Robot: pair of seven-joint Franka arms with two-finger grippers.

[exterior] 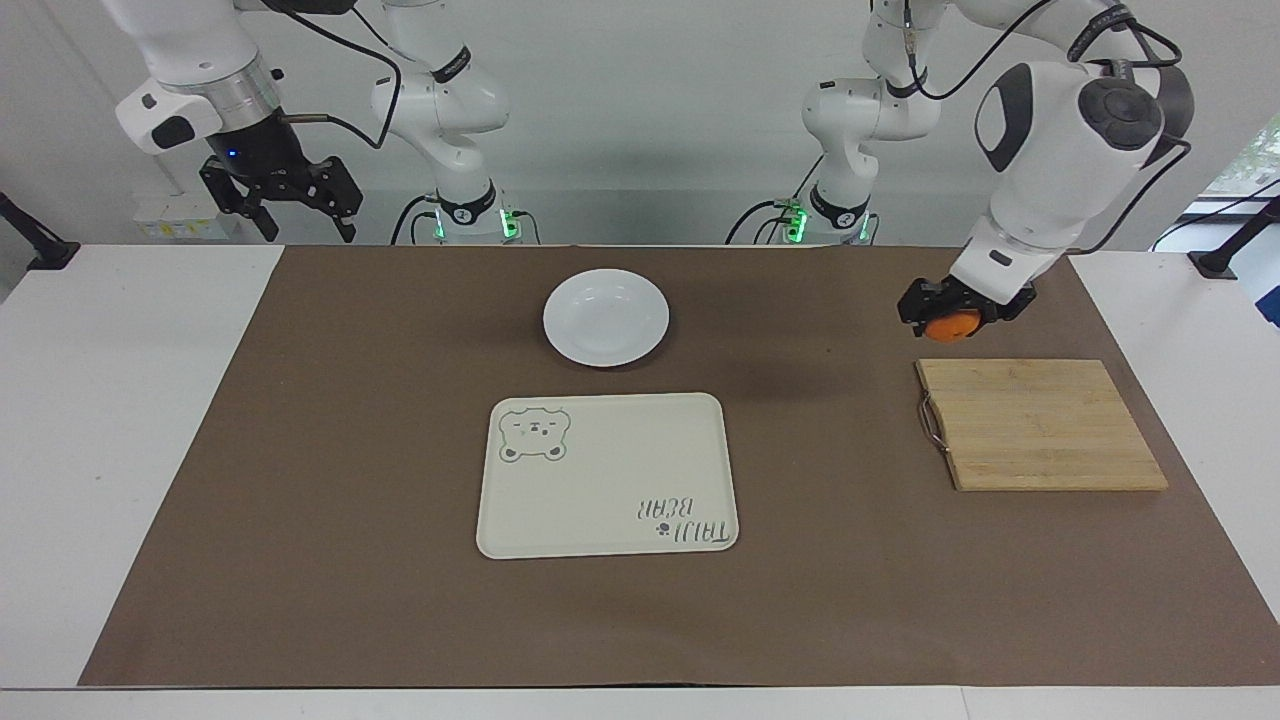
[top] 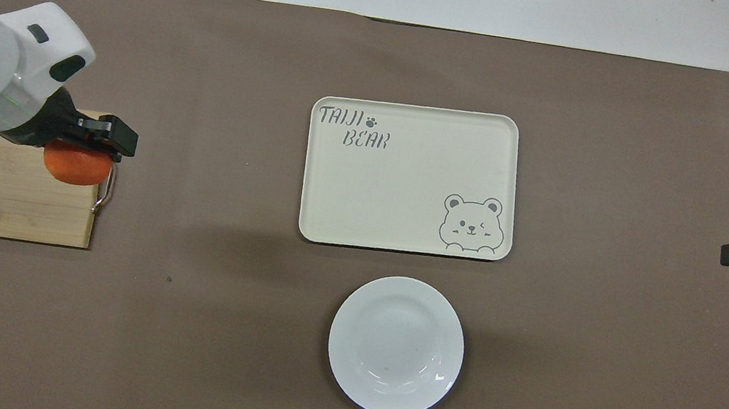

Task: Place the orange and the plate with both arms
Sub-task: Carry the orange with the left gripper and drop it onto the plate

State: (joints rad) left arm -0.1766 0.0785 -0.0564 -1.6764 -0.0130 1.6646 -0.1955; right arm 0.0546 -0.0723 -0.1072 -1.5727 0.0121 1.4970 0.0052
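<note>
Fingers of the left gripper [exterior: 945,312] clamp the orange [exterior: 951,326] aloft, seemingly bound for the tray [exterior: 606,317], while the right gripper [exterior: 283,200] waits spread apart.

White jointed arms [exterior: 1050,130], dark patches, black cables, black fingers [exterior: 262,212].

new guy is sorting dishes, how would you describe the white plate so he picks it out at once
Start at the brown mat covering the table, then find the cream rectangular tray with a bear drawing in one corner. The round glossy white plate lies beside that tray, nearer to the robots. It alone is round, plain and empty.
</note>
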